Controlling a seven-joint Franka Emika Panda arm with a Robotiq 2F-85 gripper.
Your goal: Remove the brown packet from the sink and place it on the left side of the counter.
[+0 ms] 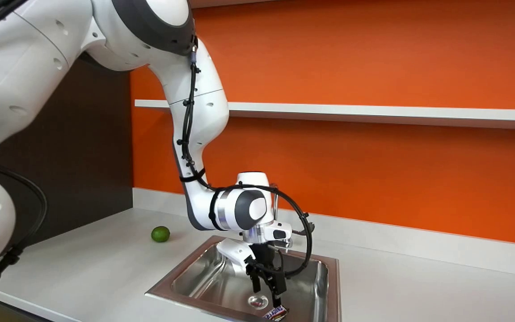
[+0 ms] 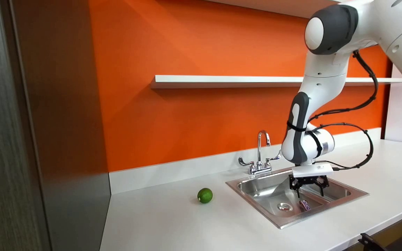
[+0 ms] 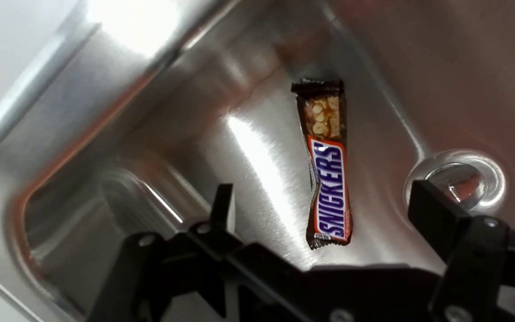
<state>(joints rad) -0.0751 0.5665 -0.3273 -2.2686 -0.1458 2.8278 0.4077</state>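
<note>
The brown packet is a Snickers bar (image 3: 329,179) lying flat on the sink floor beside the drain (image 3: 456,176). It shows in both exterior views (image 1: 277,314) (image 2: 304,205). The steel sink (image 1: 334,286) is set into the white counter (image 2: 173,219). My gripper (image 3: 322,192) is open and empty, pointing down inside the sink (image 2: 310,195). In the wrist view its fingers stand wide apart, with the packet's lower part between them in the picture. In an exterior view the fingertips (image 1: 266,296) appear above the packet; no contact shows. The exact height gap cannot be told.
A green lime (image 2: 205,195) sits on the counter left of the sink. A chrome faucet with two handles (image 2: 259,157) stands behind the sink, near the arm. A white shelf (image 1: 373,111) runs along the orange wall. A dark panel (image 2: 65,139) bounds the left end.
</note>
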